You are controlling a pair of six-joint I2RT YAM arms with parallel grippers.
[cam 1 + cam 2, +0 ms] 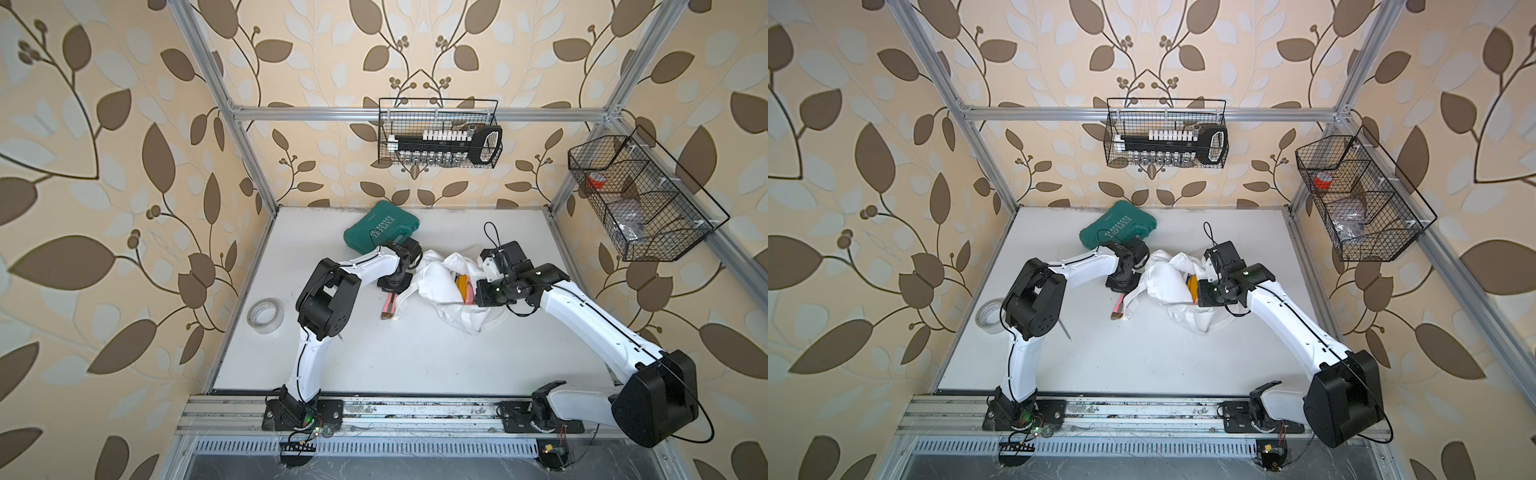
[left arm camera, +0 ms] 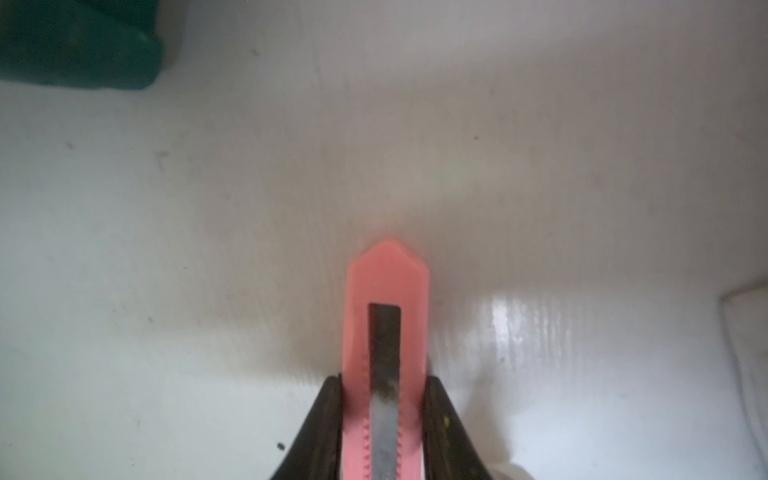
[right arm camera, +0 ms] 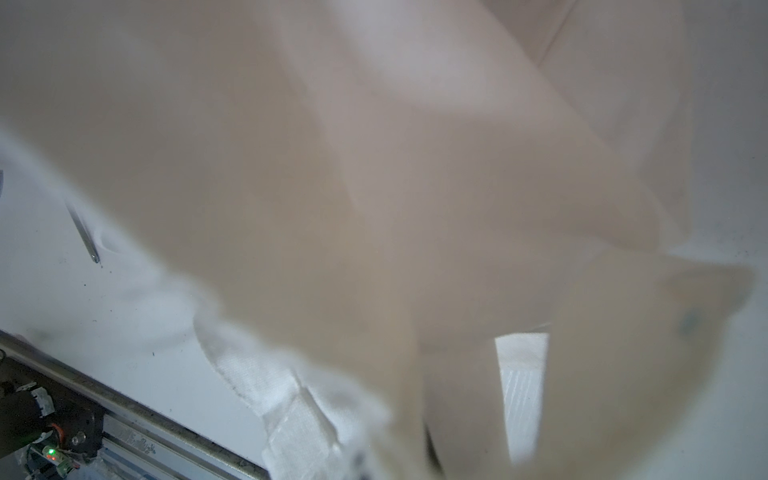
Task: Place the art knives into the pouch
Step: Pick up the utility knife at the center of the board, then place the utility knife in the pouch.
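Both arms share 1 build: glossy white link shells between matte black joint housings. On the left arm (image 1: 309, 353) and the right arm (image 1: 582, 316) alike, a thin black cable (image 1: 713, 419) follows the white shell under small white clips. It swings into a wide loop past the bulky black shoulder housing (image 1: 654, 399) at 4 o'clock. Each black base plate (image 1: 332, 409) shows silver screws, and a green light (image 1: 318, 429) glows at 6 o'clock. The left tool (image 2: 384, 380) has 2 black wedge-shaped fingers (image 2: 324, 424), 1 flecked yellow, perhaps dirt.
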